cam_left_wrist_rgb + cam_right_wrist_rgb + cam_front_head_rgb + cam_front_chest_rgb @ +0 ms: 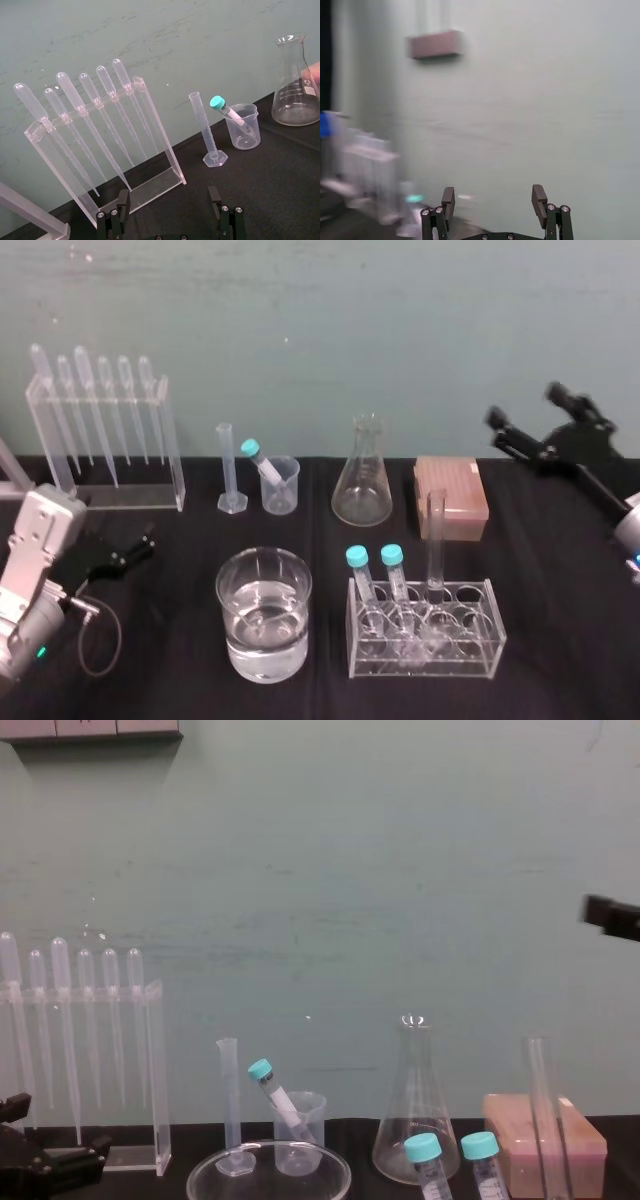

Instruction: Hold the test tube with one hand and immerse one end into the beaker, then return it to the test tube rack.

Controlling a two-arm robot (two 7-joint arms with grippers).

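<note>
The tube stands upright in the rack, with nothing gripping it. The beaker sits close by, just to the rack's left. My right pincer hangs wide open, high up and right of the rack. My left pincer, also wide, sits low at the worktop's left. I judge that grasp, dip and return are all left to do.

Long clear test tube upright in clear rack, large clear beaker standing close by on the left
</note>
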